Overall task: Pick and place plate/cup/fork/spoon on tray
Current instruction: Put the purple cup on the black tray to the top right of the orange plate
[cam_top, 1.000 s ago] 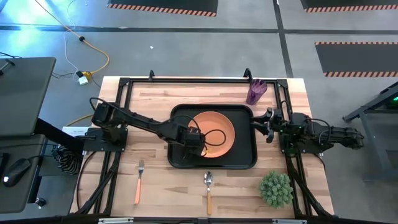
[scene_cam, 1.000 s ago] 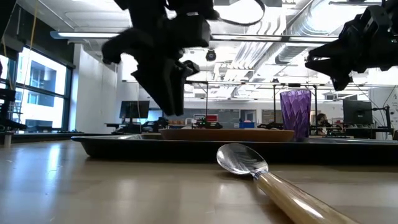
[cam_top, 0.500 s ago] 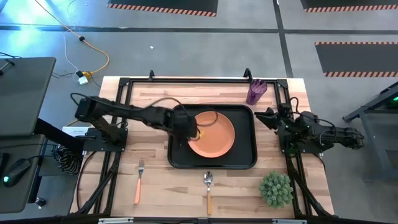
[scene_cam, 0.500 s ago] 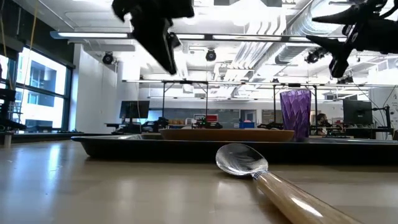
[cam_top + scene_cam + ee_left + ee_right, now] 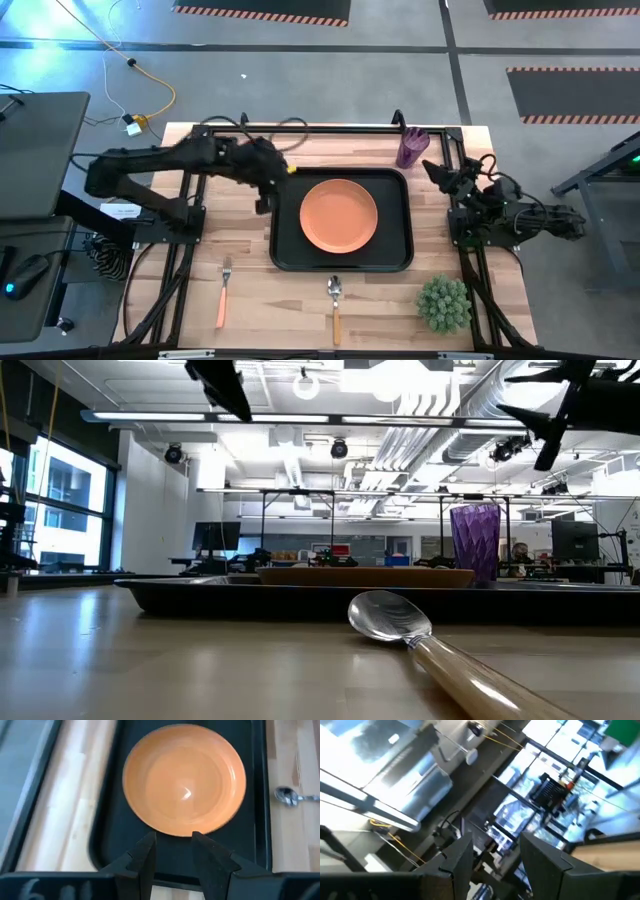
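Note:
The orange plate (image 5: 339, 215) lies flat in the middle of the black tray (image 5: 285, 255); it also shows in the left wrist view (image 5: 184, 780). The purple cup (image 5: 411, 147) stands on the table by the far right corner. The fork (image 5: 224, 290) and the spoon (image 5: 336, 305) lie on the table near the front edge. My left gripper (image 5: 268, 192) is open and empty, high above the tray's left rim (image 5: 172, 847). My right gripper (image 5: 432, 172) is open and empty, raised right of the tray, near the cup, its fingers tipped upward (image 5: 495, 845).
A small green plant (image 5: 443, 303) stands at the table's front right corner. A black frame runs along the table's far, left and right sides. Bare tray floor lies around the plate, and the spoon on the wood between the tray and the front edge.
My left gripper has risen from the plate's left rim and drawn back toward the table's left and far edges. The plate stays flat on the tray. My right gripper has risen, moved toward the far edge near the cup and tipped its fingers upward.

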